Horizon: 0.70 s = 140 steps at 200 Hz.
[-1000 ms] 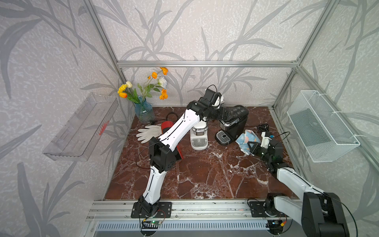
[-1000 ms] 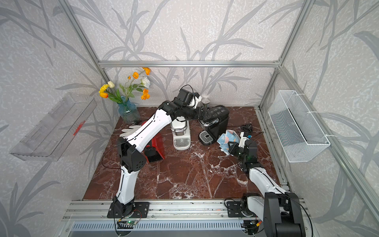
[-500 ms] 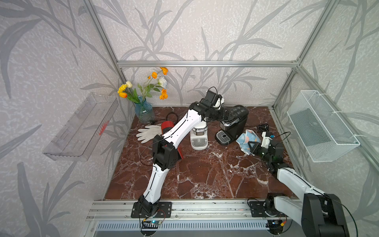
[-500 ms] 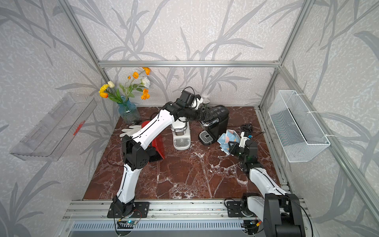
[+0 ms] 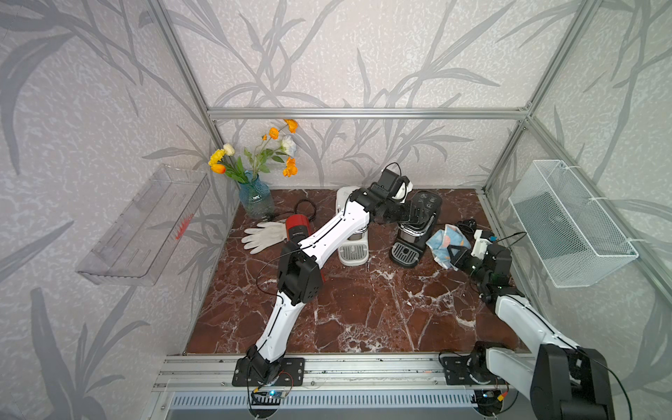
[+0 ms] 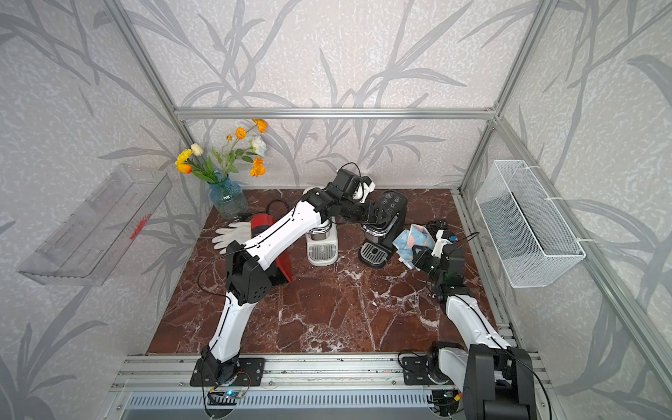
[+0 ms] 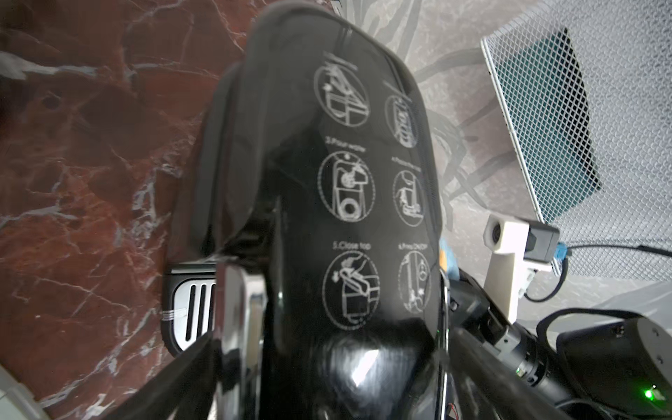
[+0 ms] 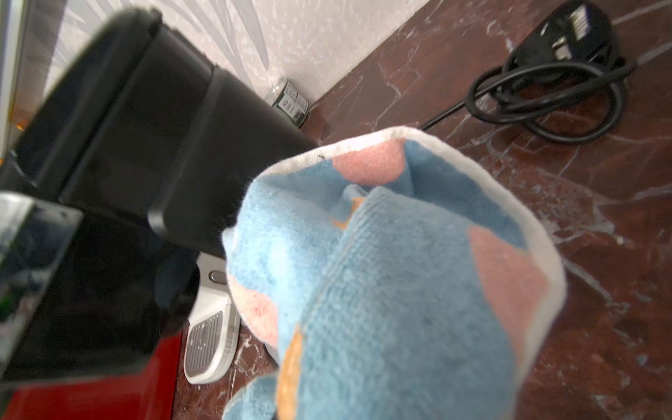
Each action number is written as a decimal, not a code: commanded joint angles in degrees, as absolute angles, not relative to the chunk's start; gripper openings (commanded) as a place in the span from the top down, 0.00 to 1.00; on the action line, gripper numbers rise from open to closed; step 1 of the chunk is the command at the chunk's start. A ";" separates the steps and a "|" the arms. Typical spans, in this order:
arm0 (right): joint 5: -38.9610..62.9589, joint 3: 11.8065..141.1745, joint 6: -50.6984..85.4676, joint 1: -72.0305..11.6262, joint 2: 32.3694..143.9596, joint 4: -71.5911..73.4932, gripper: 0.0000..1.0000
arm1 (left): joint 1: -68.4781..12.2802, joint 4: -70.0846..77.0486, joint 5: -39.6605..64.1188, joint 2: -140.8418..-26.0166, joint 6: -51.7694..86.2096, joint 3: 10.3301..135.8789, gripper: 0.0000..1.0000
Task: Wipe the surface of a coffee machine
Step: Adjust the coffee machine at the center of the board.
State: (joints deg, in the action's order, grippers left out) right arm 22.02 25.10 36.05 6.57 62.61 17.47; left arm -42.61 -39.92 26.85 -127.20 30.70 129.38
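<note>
Red-marble counter (image 5: 363, 309), papered walls. Right of centre in both top views stands the black coffee machine (image 5: 418, 225) — rigid, glossy, likely slippery and easy to tip. The left gripper (image 5: 411, 217) straddles its head, jaws wide apart; contact unclear. Just to its right, the right gripper (image 5: 454, 254) is clamped on the cloth (image 5: 445, 238) — soft, limp, best held by its bunched fold.
</note>
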 commanded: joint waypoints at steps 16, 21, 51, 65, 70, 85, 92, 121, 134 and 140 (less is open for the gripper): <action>25.00 33.86 38.82 8.11 63.95 17.75 0.96 | -45.26 -36.06 28.74 -122.34 33.06 125.91 0.05; 25.80 35.34 38.83 8.23 64.42 17.54 0.96 | -45.46 -35.65 28.74 -122.00 33.32 125.30 0.05; 27.73 41.19 38.90 8.18 65.60 15.81 0.96 | -46.19 -34.10 28.73 -120.04 33.90 123.60 0.05; 27.09 42.59 38.20 8.20 66.50 15.09 0.96 | -46.32 -33.92 28.74 -119.55 33.98 123.41 0.05; 26.99 43.07 37.83 8.19 67.19 14.76 0.96 | -46.32 -33.90 28.74 -119.47 33.89 123.40 0.05; 27.24 44.01 37.00 8.22 69.95 14.13 0.96 | -46.32 -33.77 28.65 -119.18 33.71 123.16 0.05; 27.24 44.19 36.93 8.17 71.60 14.19 0.96 | -46.32 -33.71 28.57 -119.22 33.60 123.06 0.05; 28.55 43.86 34.63 8.18 78.21 15.20 0.96 | -46.32 -33.50 29.04 -119.94 33.49 123.37 0.05; 28.91 43.71 34.30 8.16 80.63 15.30 0.96 | -46.36 -33.39 29.09 -120.22 33.37 123.27 0.05; 28.92 43.62 34.20 8.01 81.58 15.53 0.96 | -46.32 -33.39 29.09 -120.47 33.26 123.25 0.05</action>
State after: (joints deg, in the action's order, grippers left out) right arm 26.96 43.35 36.12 8.25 78.78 15.53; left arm -45.89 -36.27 27.31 -121.99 33.65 123.46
